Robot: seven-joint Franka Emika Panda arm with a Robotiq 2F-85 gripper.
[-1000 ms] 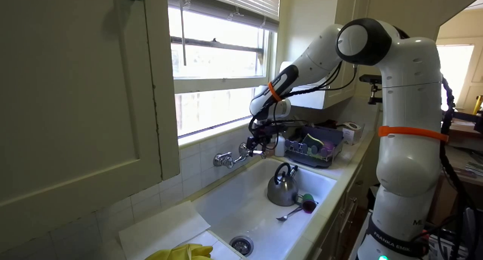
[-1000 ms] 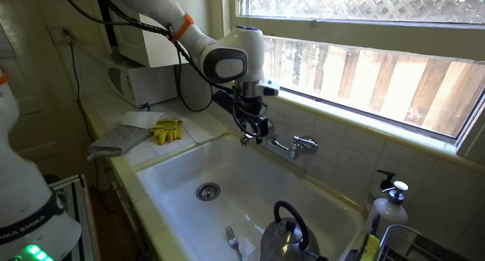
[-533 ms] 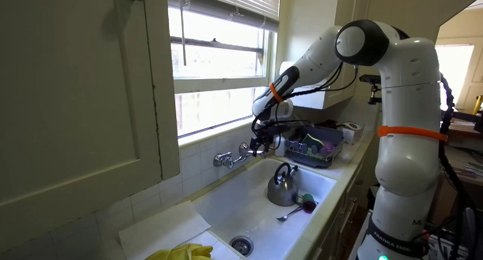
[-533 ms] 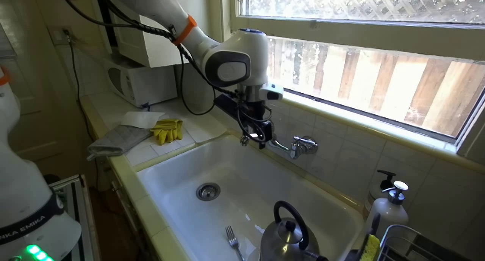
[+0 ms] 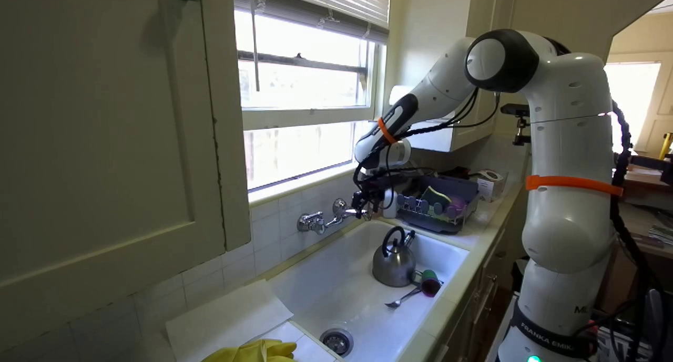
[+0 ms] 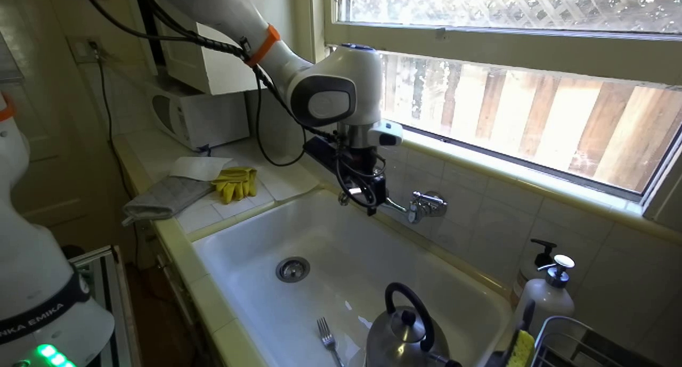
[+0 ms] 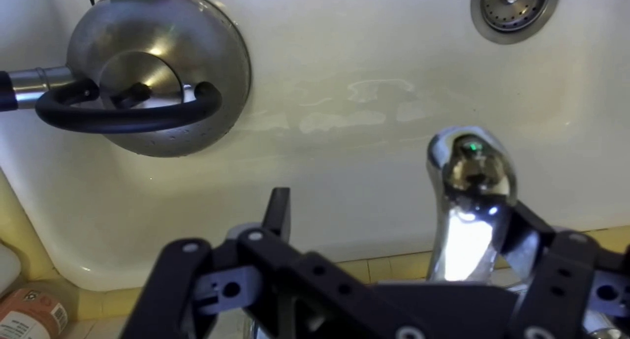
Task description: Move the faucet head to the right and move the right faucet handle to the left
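Out across the sink (image 7: 344,48) points the faucet head (image 7: 468,196).

The faucet spout (image 7: 465,231) crowded one side of the parted gripper (image 7: 403,203), leaving room opposite. A steel kettle (image 7: 162,31) blocked one end of the sink (image 7: 344,181); its middle lay clear.

In both exterior views, well apart from the gripper (image 7: 403,208) and lower, a black band (image 5: 547,337) around the arm (image 5: 565,225) read FRANKA EMIKA, partly out of sight. Just above it, in an exterior view, dark lettering (image 5: 581,309) began with M. Left of the gripper in the wrist view, an orange-and-white label (image 7: 34,313) bore a barcode (image 7: 60,317) and print too small to read.
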